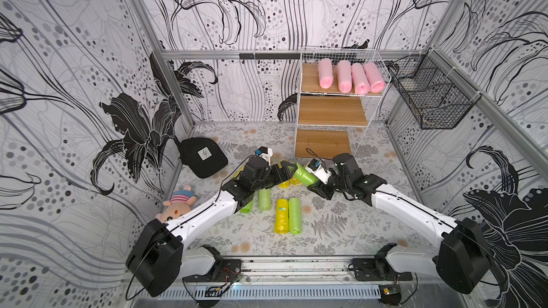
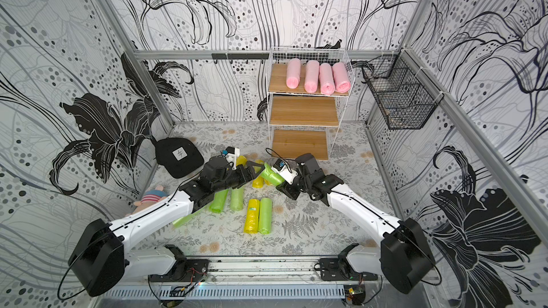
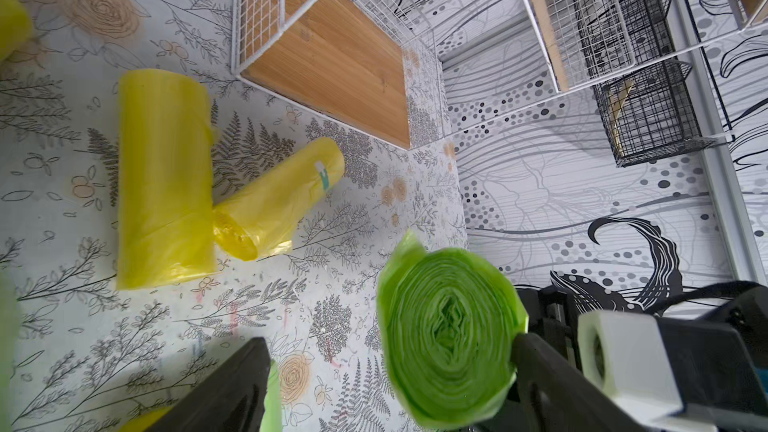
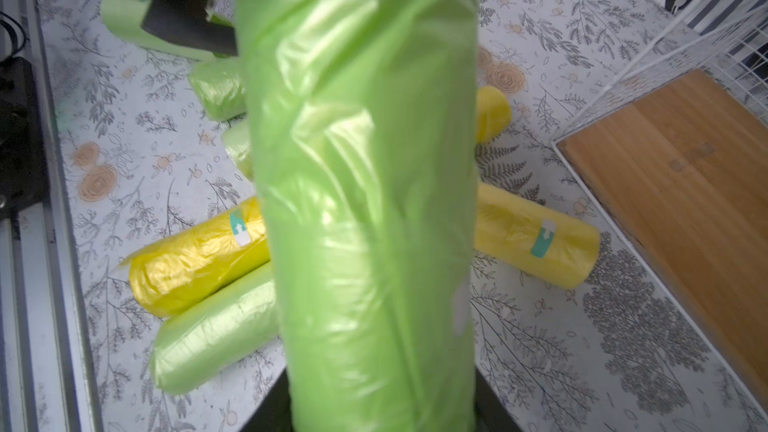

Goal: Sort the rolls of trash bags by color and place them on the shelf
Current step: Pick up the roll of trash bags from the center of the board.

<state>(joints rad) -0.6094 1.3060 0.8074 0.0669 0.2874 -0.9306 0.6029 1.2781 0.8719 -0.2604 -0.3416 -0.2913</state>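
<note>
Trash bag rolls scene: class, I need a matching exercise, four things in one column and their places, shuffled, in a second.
Things:
1 pink rolls
2 raised green roll
3 doll
4 black basket

Places:
A held in the right end effector
B top board of the shelf
C hanging on the wall
D lying on the table

Pairs: 1-B, 2-A, 3-D, 4-C.

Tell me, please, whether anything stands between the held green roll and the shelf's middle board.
Nothing visible does: the left gripper, open, only flanks the green roll on its side away from the shelf.
</note>
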